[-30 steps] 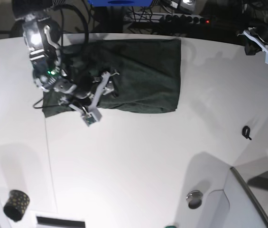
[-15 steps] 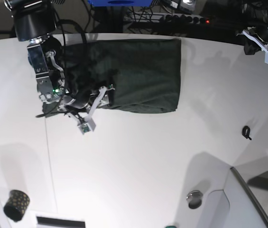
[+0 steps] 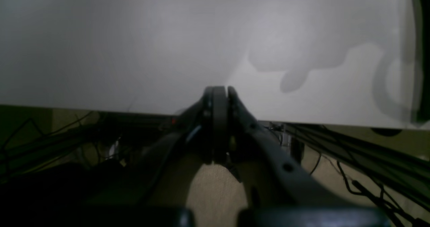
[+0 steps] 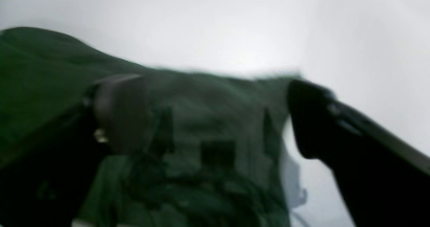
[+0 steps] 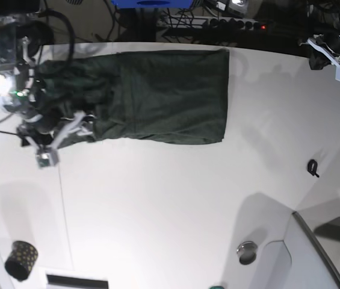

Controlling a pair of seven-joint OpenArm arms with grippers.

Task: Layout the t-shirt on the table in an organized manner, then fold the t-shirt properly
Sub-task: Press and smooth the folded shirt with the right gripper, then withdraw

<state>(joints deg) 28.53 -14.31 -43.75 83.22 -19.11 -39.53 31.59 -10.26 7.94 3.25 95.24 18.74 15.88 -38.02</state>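
Far left in the base view, the right hand (image 5: 67, 129) sits at the t-shirt's (image 5: 163, 96) bunched left end, jaws spread wide with green fabric between them, as its wrist view shows, though blur hides any contact. The t-shirt lies along the far part of the tabletop (image 5: 176, 205), long axis left to right, straight edge to the right. No readable writing. Far right, the left hand (image 5: 329, 51) is pressed shut, empty, over the tabletop edge.
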